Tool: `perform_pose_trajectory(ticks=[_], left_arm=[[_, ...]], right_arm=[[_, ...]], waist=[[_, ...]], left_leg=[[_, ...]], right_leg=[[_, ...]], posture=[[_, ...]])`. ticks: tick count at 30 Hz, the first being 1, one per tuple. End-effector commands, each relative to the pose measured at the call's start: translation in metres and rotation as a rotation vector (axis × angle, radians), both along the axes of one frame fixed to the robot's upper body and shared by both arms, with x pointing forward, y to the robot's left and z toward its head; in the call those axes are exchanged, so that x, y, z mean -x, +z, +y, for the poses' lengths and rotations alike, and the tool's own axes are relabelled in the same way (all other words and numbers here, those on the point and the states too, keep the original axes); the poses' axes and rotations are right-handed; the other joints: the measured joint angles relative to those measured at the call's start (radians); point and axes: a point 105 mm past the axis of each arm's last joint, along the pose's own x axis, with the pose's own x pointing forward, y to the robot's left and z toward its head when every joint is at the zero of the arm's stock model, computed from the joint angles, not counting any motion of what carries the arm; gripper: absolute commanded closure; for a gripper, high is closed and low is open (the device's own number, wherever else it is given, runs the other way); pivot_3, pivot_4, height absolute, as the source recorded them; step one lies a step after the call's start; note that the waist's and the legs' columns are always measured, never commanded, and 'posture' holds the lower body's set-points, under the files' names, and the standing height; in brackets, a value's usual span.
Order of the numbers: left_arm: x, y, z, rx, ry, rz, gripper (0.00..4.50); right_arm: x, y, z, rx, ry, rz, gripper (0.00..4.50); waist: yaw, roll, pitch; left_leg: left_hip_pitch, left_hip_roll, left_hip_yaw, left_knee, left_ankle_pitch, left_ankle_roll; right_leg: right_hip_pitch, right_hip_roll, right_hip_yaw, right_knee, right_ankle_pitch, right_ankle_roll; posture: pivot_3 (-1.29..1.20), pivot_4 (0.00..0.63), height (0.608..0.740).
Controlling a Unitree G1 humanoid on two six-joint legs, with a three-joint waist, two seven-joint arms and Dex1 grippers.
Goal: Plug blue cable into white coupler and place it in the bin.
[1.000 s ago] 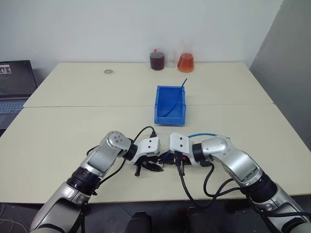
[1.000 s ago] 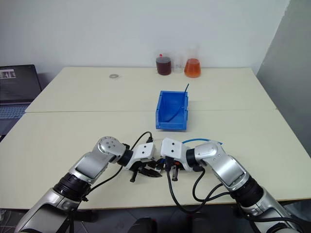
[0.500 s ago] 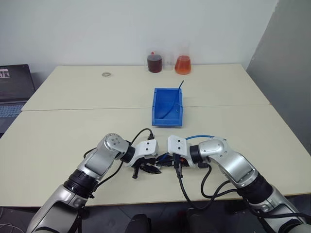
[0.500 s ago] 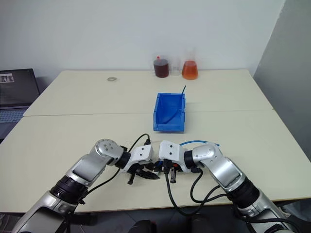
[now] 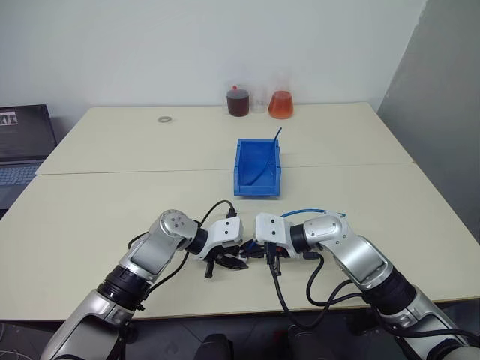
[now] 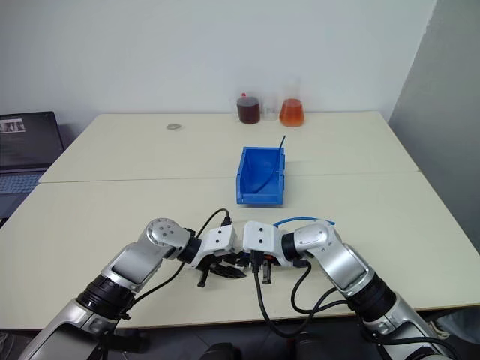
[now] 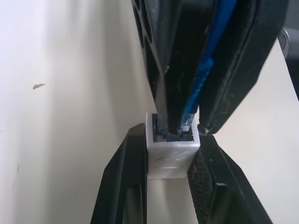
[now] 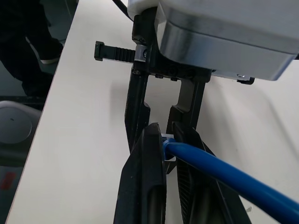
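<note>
White coupler (image 7: 170, 154) pinched in left hand (image 7: 168, 161) — right hand (image 8: 169, 154) clamping blue cable (image 8: 219, 175), plug at its socket

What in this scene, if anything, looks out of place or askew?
A thin dark blue cable sticks up askew over the far rim of the bin. Two flasks of coloured liquid stand at the table's far edge, apart from the work. Nothing looks spilled or damaged.

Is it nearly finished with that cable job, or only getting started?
About halfway. The left gripper holds the white coupler and the right gripper holds the blue cable, its plug at the coupler's opening; whether it is fully seated I cannot tell. Placing it in the bin remains.
</note>
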Motion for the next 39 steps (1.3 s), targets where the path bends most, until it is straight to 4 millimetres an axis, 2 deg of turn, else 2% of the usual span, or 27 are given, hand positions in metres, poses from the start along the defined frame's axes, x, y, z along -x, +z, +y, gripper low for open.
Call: perform_pose_trajectory(ticks=[1,4,12,16,21,29,33,35,39], left_arm=[[-0.013,0.017,-0.008,0.067,0.043,-0.082,3.69],[-0.013,0.017,-0.007,0.069,0.045,-0.083,3.69],[-0.013,0.017,-0.008,0.081,0.048,-0.087,3.69],[-0.014,0.016,-0.008,0.083,0.041,-0.095,3.69],[-0.015,0.016,-0.008,0.087,0.044,-0.097,3.69],[-0.018,0.018,-0.008,0.105,0.066,-0.094,3.69],[-0.018,0.021,0.004,0.142,0.112,-0.092,3.69],[-0.018,0.02,0.008,0.151,0.132,-0.076,2.99],[-0.017,0.018,0.017,0.131,0.12,-0.118,2.2]], right_arm=[[0.072,-0.097,-0.004,0.267,0.176,0.378,4.46],[0.073,-0.099,-0.004,0.271,0.178,0.383,4.46],[0.074,-0.099,0.003,0.248,0.156,0.45,4.46],[0.066,-0.087,0.014,0.202,0.137,0.463,4.46],[0.061,-0.076,0.024,0.191,0.169,0.413,4.46],[0.058,-0.078,0.021,0.219,0.183,0.376,4.46],[0.042,-0.066,0.013,0.173,0.112,0.344,4.46],[0.037,-0.062,0.011,0.166,0.1,0.327,4.46],[0.028,-0.048,0.011,0.128,0.076,0.288,4.46]], waist=[[0.0,0.001,-0.002],[0.0,0.005,-0.006],[-0.003,0.011,-0.012],[-0.003,0.012,-0.015],[-0.002,0.013,-0.013],[-0.002,0.014,-0.012],[-0.003,0.016,-0.009],[-0.003,0.016,-0.006],[-0.002,0.009,0.01]], left_leg=[[0.0,0.001,0.0,0.0,0.0,0.0],[0.001,0.009,0.0,-0.001,-0.001,-0.002],[0.002,0.01,0.0,-0.003,-0.002,-0.004],[0.005,0.011,0.0,-0.008,-0.003,-0.004],[0.016,0.01,-0.001,-0.014,-0.003,-0.004],[0.016,0.01,-0.003,-0.015,-0.004,-0.007],[0.016,0.01,-0.007,-0.015,-0.009,-0.015],[0.016,0.01,-0.01,-0.015,-0.01,-0.017],[0.014,0.01,-0.011,-0.015,-0.009,-0.014]], right_leg=[[0.0,0.0,0.0,0.0,0.0,0.0],[0.001,0.004,-0.001,-0.009,0.0,-0.001],[0.0,0.007,0.0,-0.009,-0.001,-0.002],[0.0,0.007,0.0,-0.009,-0.002,-0.004],[0.006,0.006,0.001,-0.01,-0.005,-0.008],[0.006,0.005,0.0,-0.011,-0.005,-0.008],[0.005,0.005,0.001,-0.011,-0.005,-0.008],[0.005,0.005,0.0,-0.012,-0.005,-0.008],[0.003,0.007,-0.002,-0.011,-0.005,-0.009]], posture=[[0.0,0.15,0.74],[0.0,0.15,0.74],[0.0,0.15,0.74],[0.0,0.15,0.74],[0.0,0.15,0.74],[0.0,0.15,0.74],[0.0,0.15,0.74],[0.0,0.15,0.74],[0.0,0.15,0.74]])
